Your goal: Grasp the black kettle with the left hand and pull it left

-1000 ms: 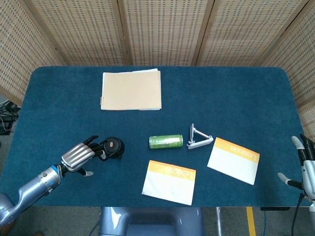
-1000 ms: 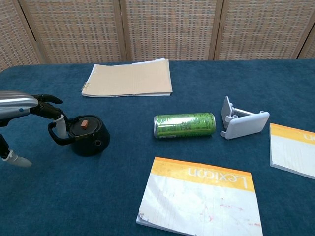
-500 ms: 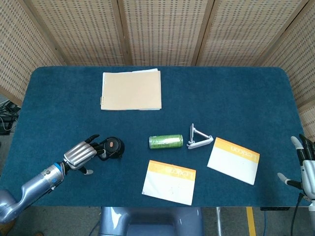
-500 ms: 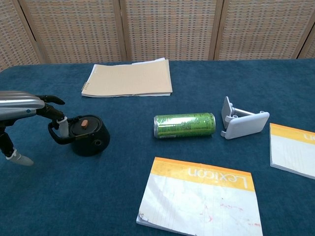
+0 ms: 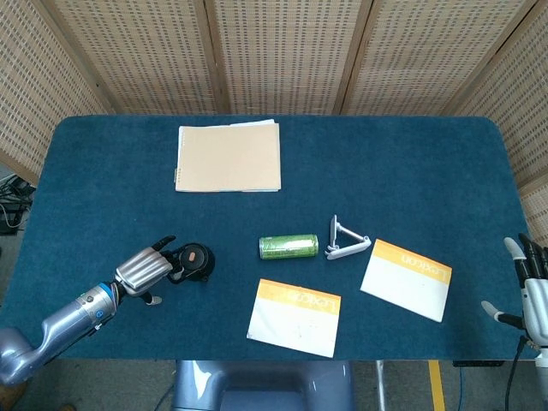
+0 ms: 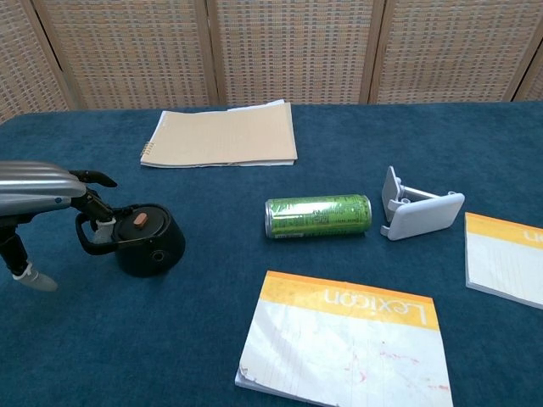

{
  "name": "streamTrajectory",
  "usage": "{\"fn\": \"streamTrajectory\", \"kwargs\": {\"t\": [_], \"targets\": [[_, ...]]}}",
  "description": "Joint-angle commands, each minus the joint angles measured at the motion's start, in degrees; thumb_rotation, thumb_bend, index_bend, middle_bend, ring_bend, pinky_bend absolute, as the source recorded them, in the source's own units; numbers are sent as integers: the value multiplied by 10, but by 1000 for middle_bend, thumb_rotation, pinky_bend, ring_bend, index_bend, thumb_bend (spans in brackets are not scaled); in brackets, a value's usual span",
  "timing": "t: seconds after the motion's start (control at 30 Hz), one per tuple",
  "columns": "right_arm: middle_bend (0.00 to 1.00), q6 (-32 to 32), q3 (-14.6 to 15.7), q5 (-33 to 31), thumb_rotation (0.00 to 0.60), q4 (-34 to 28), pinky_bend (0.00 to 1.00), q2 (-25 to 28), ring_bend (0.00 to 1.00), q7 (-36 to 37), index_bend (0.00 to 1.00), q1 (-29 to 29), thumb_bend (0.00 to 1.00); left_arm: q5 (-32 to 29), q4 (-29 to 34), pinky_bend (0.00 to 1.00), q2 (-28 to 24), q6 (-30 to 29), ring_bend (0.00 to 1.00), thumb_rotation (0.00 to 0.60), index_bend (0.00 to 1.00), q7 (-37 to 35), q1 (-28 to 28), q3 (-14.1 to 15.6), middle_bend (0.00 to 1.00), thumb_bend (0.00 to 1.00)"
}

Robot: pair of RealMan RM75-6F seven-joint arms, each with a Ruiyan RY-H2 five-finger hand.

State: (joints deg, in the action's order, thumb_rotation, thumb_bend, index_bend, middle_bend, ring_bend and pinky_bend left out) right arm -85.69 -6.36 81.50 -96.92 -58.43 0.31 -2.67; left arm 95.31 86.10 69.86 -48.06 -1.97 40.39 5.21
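I have the left hand (image 5: 144, 272), ribbed silver metal with dark fingers, hooked through the loop handle of the black kettle (image 6: 146, 242) and holding it. The kettle is small, squat and round with a reddish knob on its lid; it sits upright on the blue felt worktop (image 5: 402, 171), left of the green can (image 6: 318, 216) and well apart from it. The can is shiny metal, lying on its side. Just right of the can stands one folded white plastic stand (image 6: 416, 210). Two orange-headed writing pads (image 6: 348, 343) lie nearer my edge than the can, and one tan spiral notebook (image 6: 222, 136) lies beyond it. Left of the kettle I see open blue cloth up to the worktop's rounded rim. The right hand (image 5: 533, 291) hangs off the right edge, fingers apart, holding nothing.
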Motion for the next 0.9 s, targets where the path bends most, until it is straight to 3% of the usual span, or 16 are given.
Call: {"fn": "streamTrajectory", "kwargs": {"t": [0.03,0.73,0.8,0.9], "targets": [[0,1,0,0,600,0,0,-1,0,-1,0,-1,0,-6,-2,0,3,4,359,600,505,7,1,0,422,0],[0,12,1,-5,600,2,0,-5,0,-7,0,-6,0,-14,-23,0,23,13,375,600,533,20,5,14,445,0],[0,13,1,-6,600,2,0,-5,0,-6,0,-6,0,-16,-24,0,24,14,396,600,570,20,5,14,481,0],[0,14,1,-7,600,3,0,-5,0,-6,0,-7,0,-19,-23,0,24,14,470,600,729,19,6,14,637,0]]}}
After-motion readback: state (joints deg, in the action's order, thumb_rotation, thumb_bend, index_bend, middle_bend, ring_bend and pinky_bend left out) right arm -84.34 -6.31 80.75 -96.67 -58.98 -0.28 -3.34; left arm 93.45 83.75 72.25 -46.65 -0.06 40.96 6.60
